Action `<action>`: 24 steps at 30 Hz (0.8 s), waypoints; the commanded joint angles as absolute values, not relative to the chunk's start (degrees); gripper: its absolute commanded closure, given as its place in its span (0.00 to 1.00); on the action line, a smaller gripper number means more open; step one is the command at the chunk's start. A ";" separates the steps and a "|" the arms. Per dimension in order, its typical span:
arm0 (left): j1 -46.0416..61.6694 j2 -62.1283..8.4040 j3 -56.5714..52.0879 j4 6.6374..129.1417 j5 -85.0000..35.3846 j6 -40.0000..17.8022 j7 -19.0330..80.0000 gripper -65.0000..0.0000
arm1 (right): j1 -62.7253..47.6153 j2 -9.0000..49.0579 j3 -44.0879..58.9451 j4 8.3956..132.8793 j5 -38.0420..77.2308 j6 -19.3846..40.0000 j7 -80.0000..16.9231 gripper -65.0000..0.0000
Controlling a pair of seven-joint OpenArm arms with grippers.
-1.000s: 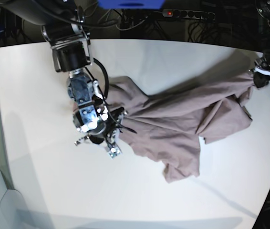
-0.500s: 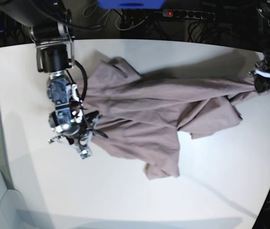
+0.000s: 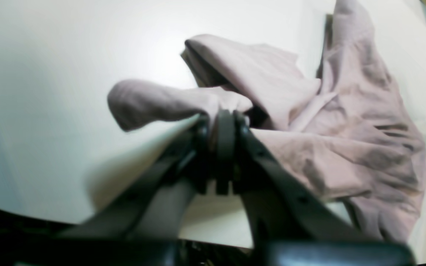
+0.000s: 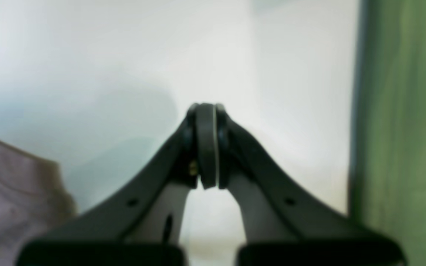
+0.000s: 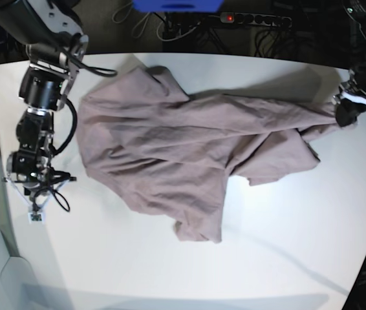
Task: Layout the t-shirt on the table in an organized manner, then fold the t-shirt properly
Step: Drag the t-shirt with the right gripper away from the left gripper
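1. T-shirt (image 5: 170,148) now lies spread wider across the table (image 5: 189,271) than a second ago; then it was bunched toward the middle and the base view's right, with its near-left edge pinched by the right gripper; now its cloth reaches much further toward that view's left and up toward the far edge.
2. Right gripper (image 5: 35,205) has let go of the cloth and drawn away to the table's left border in the base view; in its wrist view the right gripper (image 4: 205,146) has its fingers pressed together with nothing between them, and only a corner of the t-shirt (image 4: 9,207) shows at the lower left, apart from it.
3. Left gripper (image 5: 348,111) stays at the base view's right edge, clamped on the shirt's far end; the left wrist view shows the left gripper (image 3: 225,147) closed tight on a fold of the t-shirt (image 3: 346,147), a rounded lobe of cloth bulging out beside the fingers (image 3: 248,136).
4. Material: soft, matte, dusty mauve fabric, heavily creased; long ridges run from the pinched end toward the spread body; one narrower flap hangs toward the front of the table in the base view.
5. Table: smooth, plain white, glossy enough to carry soft shadows, with a rectangular outline.
6. No containers are among the things seen.
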State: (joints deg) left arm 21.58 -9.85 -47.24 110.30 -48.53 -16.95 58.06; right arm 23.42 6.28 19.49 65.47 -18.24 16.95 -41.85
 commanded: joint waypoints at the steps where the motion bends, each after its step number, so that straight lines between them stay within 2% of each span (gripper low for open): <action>1: 21.58 -10.68 -47.43 111.16 -50.24 -17.10 56.84 1.00 | 24.66 6.11 18.24 68.26 -17.71 17.10 -41.36 1.00; 8: 21.41 -10.59 -47.43 110.73 -50.24 -17.10 56.84 1.00 | 18.33 1.10 4.00 83.03 -17.71 17.10 -45.23 1.00; 12: 21.49 -10.59 -47.43 110.73 -49.89 -17.10 56.84 0.99 | 17.45 -0.48 -6.29 86.37 -17.71 17.10 -47.43 1.00; 14: 21.58 -10.59 -47.43 110.64 -49.27 -17.10 56.84 0.99 | 18.24 -1.01 -10.24 86.11 -17.63 17.10 -48.13 0.95; 19: 21.05 -10.59 -47.43 110.64 -47.43 -17.10 59.65 0.99 | 20.09 -3.82 -14.90 84.09 -17.63 17.10 -47.69 0.72; 24: 21.41 -10.77 -47.52 110.99 -47.96 -17.10 62.46 0.99 | 25.80 -5.49 -14.99 73.19 -17.63 17.10 -46.90 0.53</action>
State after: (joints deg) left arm 21.26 -10.00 -47.16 109.89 -46.76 -16.93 63.05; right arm 24.49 -5.28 -15.11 71.79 -17.47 17.37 -47.83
